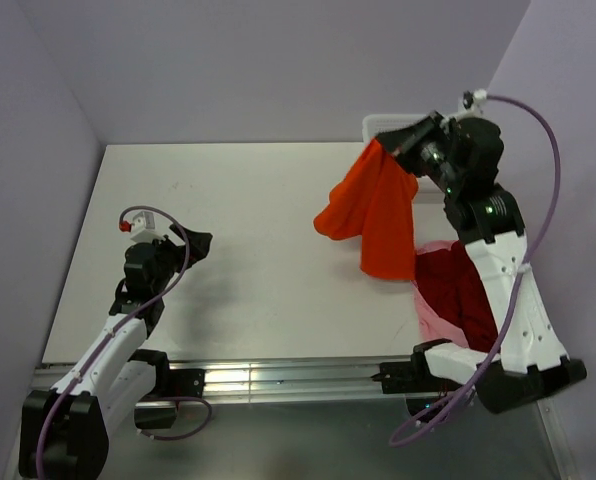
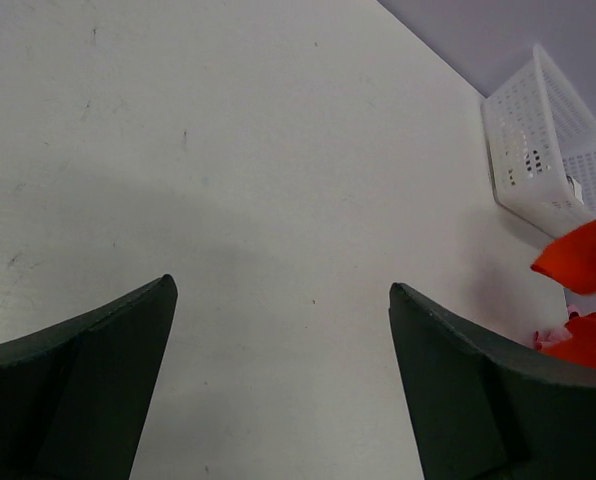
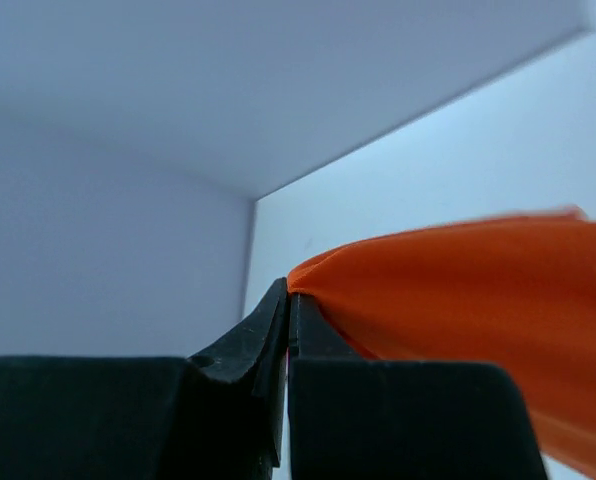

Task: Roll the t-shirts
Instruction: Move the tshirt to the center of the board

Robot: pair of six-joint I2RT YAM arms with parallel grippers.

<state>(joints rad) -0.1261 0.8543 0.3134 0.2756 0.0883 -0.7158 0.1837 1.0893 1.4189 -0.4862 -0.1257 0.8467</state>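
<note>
While dangling limp and light at two o'clock, orange t-shirt (image 1: 376, 212) being pinched at one edge by right gripper (image 3: 289, 325); left gripper (image 2: 283, 290) idling spread wide at eight o'clock.

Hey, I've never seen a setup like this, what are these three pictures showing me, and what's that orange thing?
These are two robot arms bolted at the near edge of a white table. One picture looks down from above; the other two come from cameras on each arm's wrist. The right pincer is shut on an orange t-shirt, which hangs from it above the table. Below it lie a dark red t-shirt and a pale pink t-shirt. The left pincer is open, holding nothing, over bare table. A white mesh basket sits at the far right.
</note>
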